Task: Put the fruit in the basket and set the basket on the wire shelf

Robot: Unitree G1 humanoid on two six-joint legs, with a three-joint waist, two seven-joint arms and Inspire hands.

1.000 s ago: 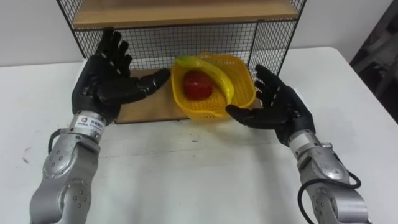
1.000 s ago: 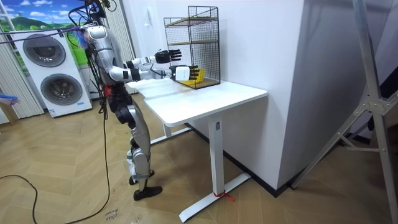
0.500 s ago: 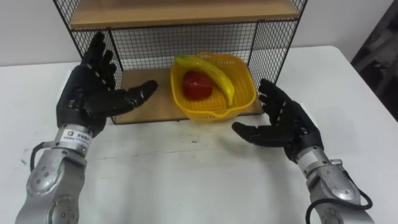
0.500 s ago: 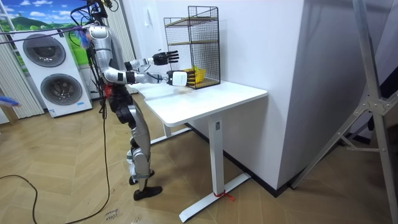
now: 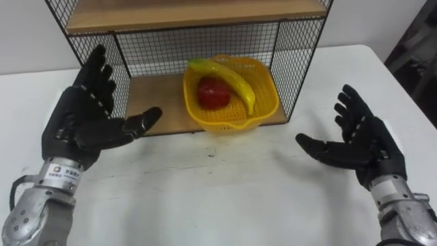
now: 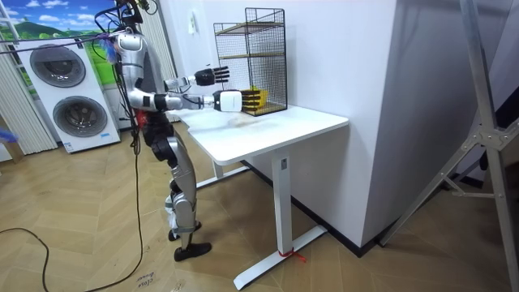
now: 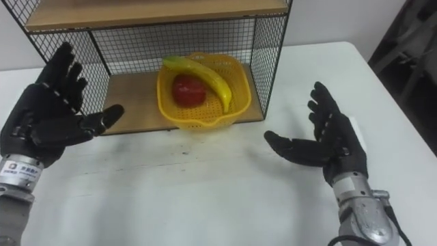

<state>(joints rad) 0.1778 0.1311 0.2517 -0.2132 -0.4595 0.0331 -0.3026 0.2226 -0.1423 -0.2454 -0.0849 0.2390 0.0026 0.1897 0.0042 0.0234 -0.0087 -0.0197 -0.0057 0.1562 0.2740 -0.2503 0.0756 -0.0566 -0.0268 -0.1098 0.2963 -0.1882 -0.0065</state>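
Fingers of the robot's left hand [image 5: 82, 130] and right hand [image 5: 362, 147] were straight and spread, palms turned inward, and held nothing. Both hands hovered above the white table top [image 5: 218, 198], in front of the black wire shelf with wooden boards [image 5: 300, 61].

The yellow plastic mesh basket [image 5: 225, 121] stood on the shelf's lower board, beyond and between the two sets of fingertips. It was well apart from the right fingers and nearer the left thumb. Inside it lay the red apple [image 5: 213, 93], with the yellow banana [image 5: 229, 78] resting across the apple's top and one end reaching over the far rim. Judged from this layout, placement looked complete.

Hazards, given as judgements:

1. Basket position. Its front wall stood at the front edge of the lower board; whether it overhung could not be told. A knock from either hand would probably slide it off onto the table.
2. Left thumb. Its tip pointed toward the board's front edge, near the basket's left side. An inward sweep could catch the rim or the wire upright beside the fingers.
3. Banana. It rode high and unsecured, so a jolt to the basket could roll it out.
4. Right fingers. An inward swing could strike the shelf's corner post and shake the shelf.
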